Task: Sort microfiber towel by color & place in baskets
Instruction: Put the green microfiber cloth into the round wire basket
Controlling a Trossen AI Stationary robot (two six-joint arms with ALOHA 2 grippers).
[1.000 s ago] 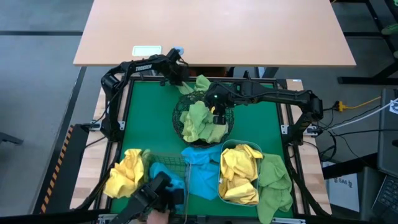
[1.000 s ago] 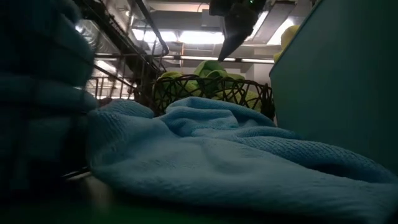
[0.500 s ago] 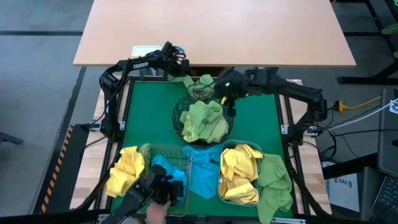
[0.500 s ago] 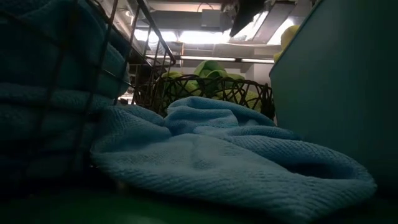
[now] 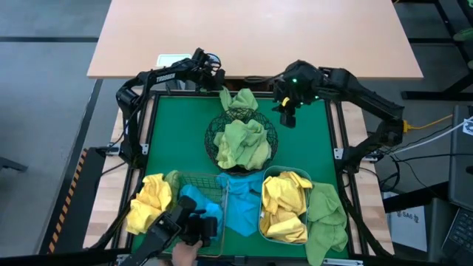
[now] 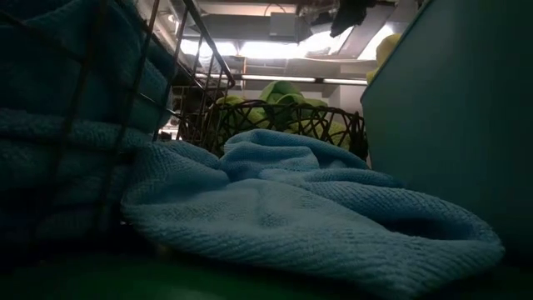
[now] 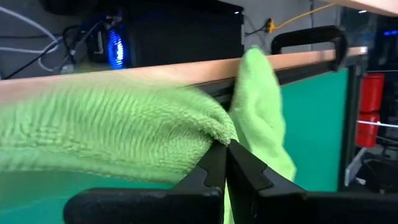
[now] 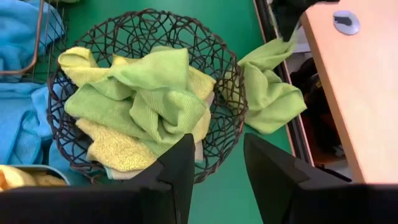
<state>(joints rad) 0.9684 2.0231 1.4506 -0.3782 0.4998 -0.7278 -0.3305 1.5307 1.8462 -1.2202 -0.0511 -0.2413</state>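
My left gripper (image 5: 219, 80) is at the table's far edge, shut on a light green towel (image 5: 240, 100) beside the far rim of the round black wire bowl (image 5: 242, 140). The bowl (image 8: 149, 93) holds more green towels. My right gripper (image 5: 288, 112) hangs open and empty above the green mat, far-right of the bowl. Blue towels fill the copper wire basket (image 5: 194, 193). Yellow towels fill the plastic tub (image 5: 284, 207). One blue towel (image 5: 240, 205) lies between these two and fills the low view (image 6: 275, 208). My left gripper pinches a bunched fold of the green towel (image 7: 214, 134) between its two shut fingers. It reaches in from the table's far left. One flap (image 7: 258, 106) stands up past the fingertips. The rest of the towel (image 8: 270, 87) trails onto the mat against the bowl's far rim.
A yellow towel (image 5: 148, 203) lies at the near left of the mat and a green towel (image 5: 329, 218) at the near right, beside the tub. A dark object (image 5: 188, 227) sits at the near edge. A wooden table (image 5: 251, 37) stands beyond the far edge.
My right gripper has drawn back from over the bowl, rising and moving toward the far right, still open. The green heap in the bowl now lies uncovered. My left gripper has shifted slightly toward the far edge, keeping its green towel.
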